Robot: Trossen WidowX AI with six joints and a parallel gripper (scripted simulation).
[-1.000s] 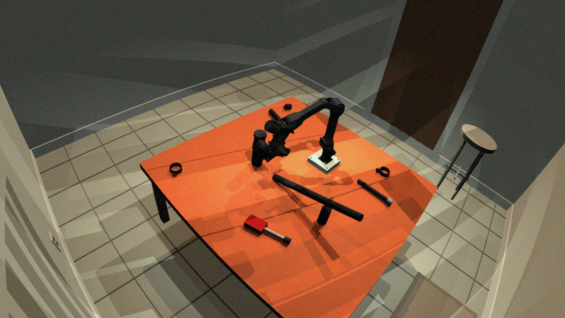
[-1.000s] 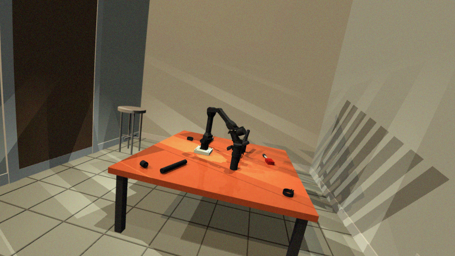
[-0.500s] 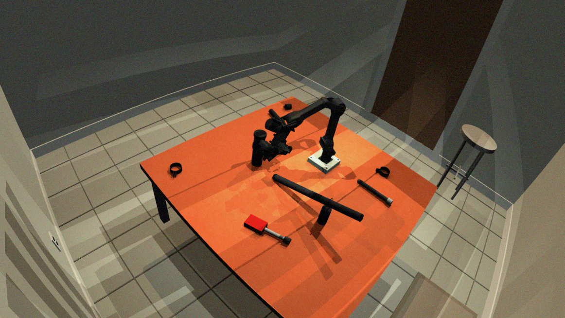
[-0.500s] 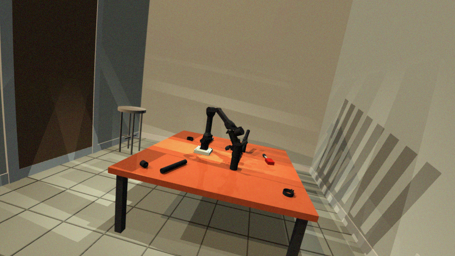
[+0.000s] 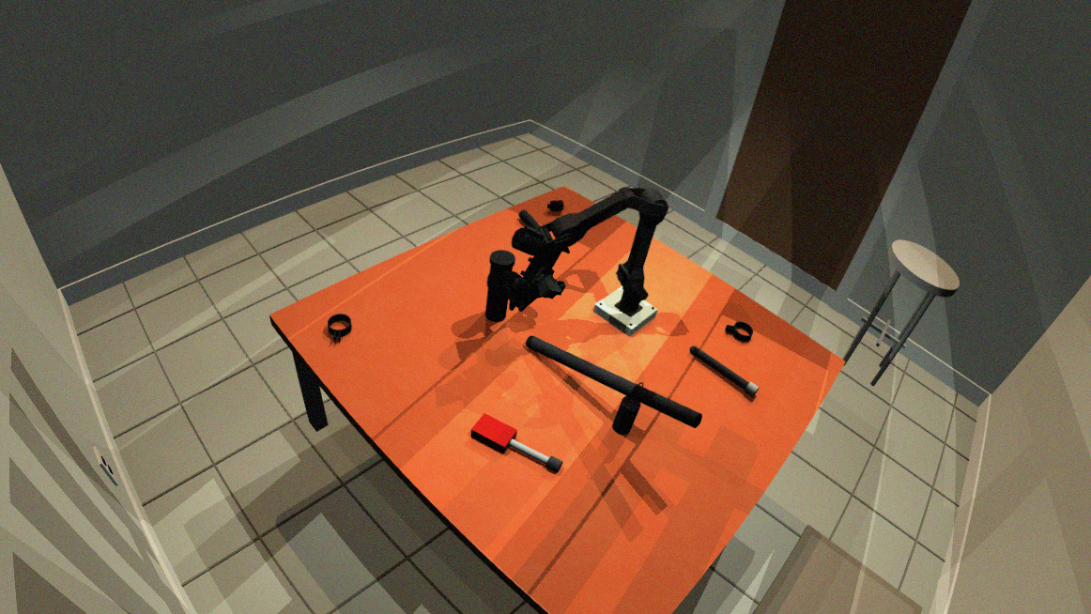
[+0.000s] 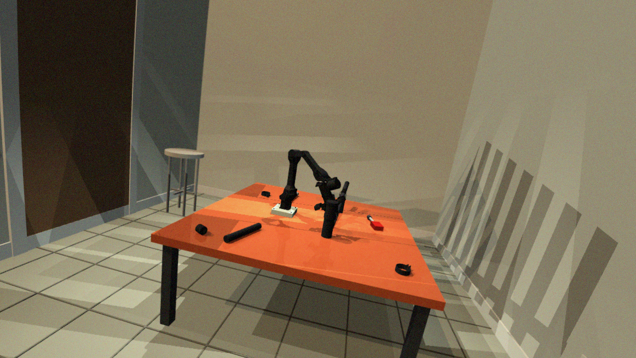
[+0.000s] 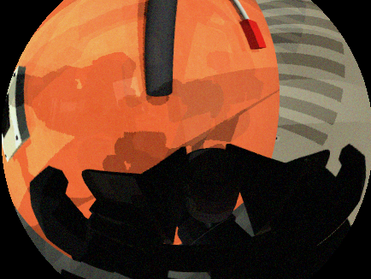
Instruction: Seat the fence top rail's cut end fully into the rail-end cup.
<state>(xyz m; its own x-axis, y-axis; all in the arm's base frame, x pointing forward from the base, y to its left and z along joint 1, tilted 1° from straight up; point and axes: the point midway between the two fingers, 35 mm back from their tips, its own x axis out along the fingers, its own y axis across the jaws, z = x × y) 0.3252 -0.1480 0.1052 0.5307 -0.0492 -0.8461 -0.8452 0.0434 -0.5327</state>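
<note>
orange table (image 5: 412, 282) (image 6: 284, 255) (image 7: 85, 107), dark round piece (image 7: 209, 186) in gripper (image 5: 536, 289) (image 6: 330, 206) (image 7: 206, 150), black rail (image 5: 588, 369) (image 6: 345, 189) (image 7: 160, 47) apart

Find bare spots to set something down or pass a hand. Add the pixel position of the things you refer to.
Room: between the loose ring (image 5: 339, 333) (image 6: 402, 272) and red block (image 5: 493, 431) (image 6: 376, 225) (image 7: 254, 34); between the big post (image 5: 496, 297) (image 6: 328, 222) and short black tube (image 5: 526, 219) (image 6: 242, 232). Crowded: the post's arm side and around the rail (image 5: 588, 367) (image 6: 345, 188) (image 7: 161, 51).

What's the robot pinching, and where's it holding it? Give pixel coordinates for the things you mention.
A dark round piece (image 7: 211, 188), probably the rail-end cup, held by its sides between the two fingers. Its far side is hidden.
</note>
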